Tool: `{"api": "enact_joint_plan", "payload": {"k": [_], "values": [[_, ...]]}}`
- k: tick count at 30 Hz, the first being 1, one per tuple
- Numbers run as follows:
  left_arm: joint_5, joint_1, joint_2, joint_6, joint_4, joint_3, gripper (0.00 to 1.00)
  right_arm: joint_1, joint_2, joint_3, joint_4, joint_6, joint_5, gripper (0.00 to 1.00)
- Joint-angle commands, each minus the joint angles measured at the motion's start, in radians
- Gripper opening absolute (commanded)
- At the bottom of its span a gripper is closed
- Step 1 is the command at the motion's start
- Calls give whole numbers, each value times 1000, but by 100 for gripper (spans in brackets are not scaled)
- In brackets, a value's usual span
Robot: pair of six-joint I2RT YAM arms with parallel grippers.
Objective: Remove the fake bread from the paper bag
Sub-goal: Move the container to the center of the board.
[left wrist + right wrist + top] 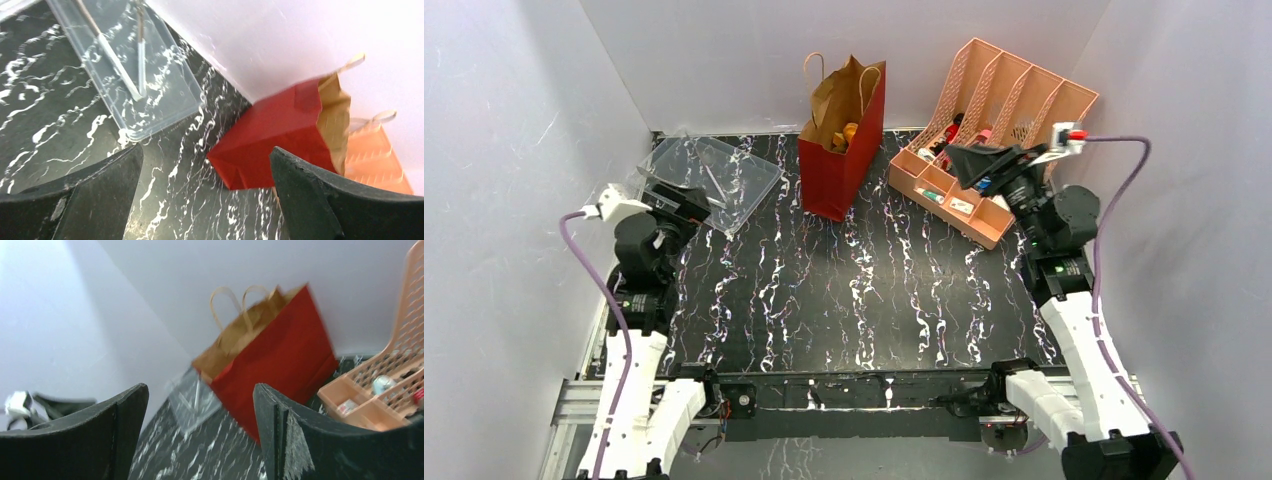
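The paper bag [836, 170] stands upright at the back middle of the table, red outside and brown inside, its mouth open and its loop handles up. An orange-brown piece of the fake bread [850, 131] shows inside the mouth. My left gripper [686, 203] hovers at the left over the corner of a clear tray, well apart from the bag. In the left wrist view this gripper [206, 149] is open and empty, with the bag [280, 130] ahead. My right gripper [964, 160] hangs right of the bag. In the right wrist view it [200, 386] is open and empty, facing the bag [280, 360].
A clear plastic tray [714, 178] with two thin sticks lies left of the bag. A peach desk organizer [994, 130] with small items stands right of it, just behind my right gripper. White walls close in the back and both sides.
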Motion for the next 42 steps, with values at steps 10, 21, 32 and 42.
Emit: {"api": "enact_joint_plan", "payload": {"k": [10, 21, 32, 42], "values": [[-361, 1, 204, -104, -453, 400, 97, 899, 297, 275, -334, -476, 791, 75], [-131, -5, 308, 80, -176, 330, 96, 987, 508, 387, -279, -482, 1108, 75], [250, -176, 630, 416, 122, 534, 97, 982, 407, 212, -287, -482, 1259, 75], [277, -285, 941, 548, 99, 829, 98, 975, 280, 89, -354, -320, 1253, 75]]}}
